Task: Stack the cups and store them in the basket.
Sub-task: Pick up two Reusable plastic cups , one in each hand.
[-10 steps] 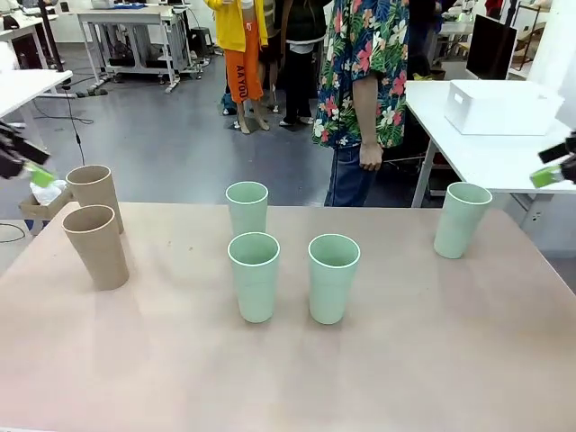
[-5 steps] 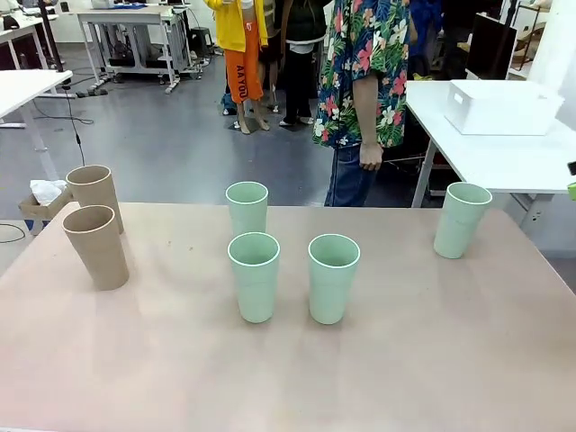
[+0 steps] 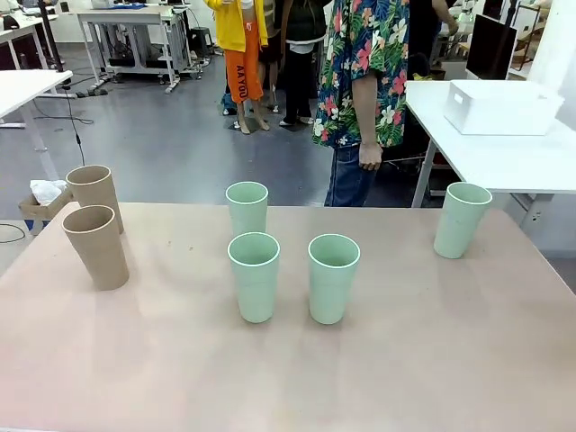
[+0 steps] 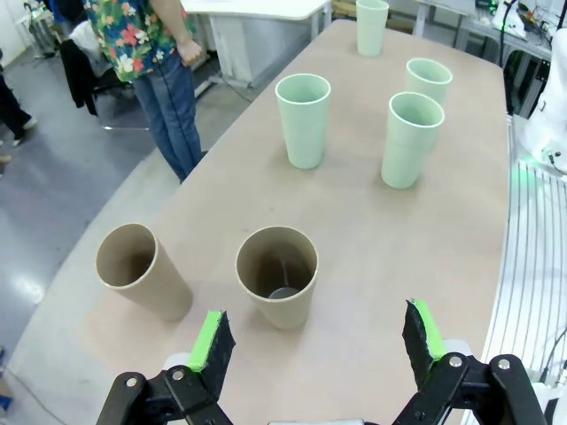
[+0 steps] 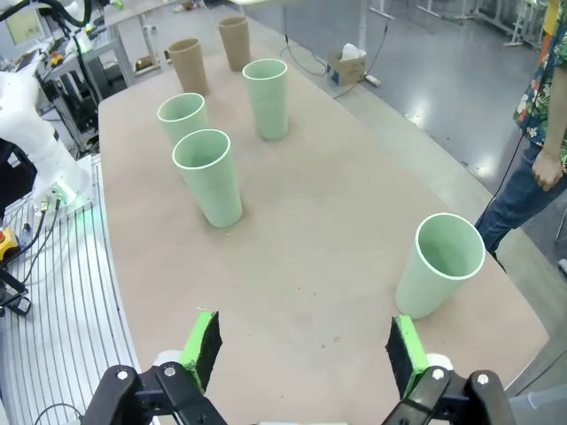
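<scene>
Four green cups [image 3: 333, 277] and two brown cups [image 3: 97, 245] are being kept standing apart on the desk [image 3: 288, 378]. The basket [image 3: 502, 106] is being kept on a white table [image 3: 504, 157] past the far right corner, beside a person [image 3: 364, 81]. The left gripper [image 4: 317, 335] and right gripper [image 5: 303, 347] are being held wide open and empty.

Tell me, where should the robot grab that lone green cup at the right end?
Probably across its wall just below the rim, coming from the side: the cup stands upright, tapered, with free space around it, nearest the right gripper.
</scene>
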Controlling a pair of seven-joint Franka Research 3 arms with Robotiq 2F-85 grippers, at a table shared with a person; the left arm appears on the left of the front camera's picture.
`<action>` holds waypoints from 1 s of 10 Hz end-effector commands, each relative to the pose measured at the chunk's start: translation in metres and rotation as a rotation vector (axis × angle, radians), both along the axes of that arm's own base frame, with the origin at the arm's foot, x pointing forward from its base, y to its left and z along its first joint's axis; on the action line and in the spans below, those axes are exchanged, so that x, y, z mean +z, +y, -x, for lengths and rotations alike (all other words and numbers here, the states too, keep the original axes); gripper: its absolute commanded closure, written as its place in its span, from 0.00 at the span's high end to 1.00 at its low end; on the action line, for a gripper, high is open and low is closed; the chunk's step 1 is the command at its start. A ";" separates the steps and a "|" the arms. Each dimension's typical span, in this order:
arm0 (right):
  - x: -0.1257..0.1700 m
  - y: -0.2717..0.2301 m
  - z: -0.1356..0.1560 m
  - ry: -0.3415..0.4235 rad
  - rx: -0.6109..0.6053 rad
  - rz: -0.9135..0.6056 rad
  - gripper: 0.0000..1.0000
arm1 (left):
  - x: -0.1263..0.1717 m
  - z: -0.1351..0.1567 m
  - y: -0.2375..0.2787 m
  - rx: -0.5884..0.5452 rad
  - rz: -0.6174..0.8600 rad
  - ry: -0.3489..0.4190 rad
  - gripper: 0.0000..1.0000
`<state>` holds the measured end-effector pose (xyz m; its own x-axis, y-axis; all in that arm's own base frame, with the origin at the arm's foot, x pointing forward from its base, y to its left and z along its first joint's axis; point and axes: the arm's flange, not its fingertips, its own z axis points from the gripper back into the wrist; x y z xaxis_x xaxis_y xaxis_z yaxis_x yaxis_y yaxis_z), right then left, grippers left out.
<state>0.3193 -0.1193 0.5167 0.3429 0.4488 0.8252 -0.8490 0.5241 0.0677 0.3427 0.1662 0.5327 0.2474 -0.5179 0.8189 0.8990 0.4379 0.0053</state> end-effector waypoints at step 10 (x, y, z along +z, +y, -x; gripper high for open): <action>0.000 0.000 0.000 0.000 0.000 0.000 1.00 | 0.000 0.000 0.000 0.000 0.000 0.000 1.00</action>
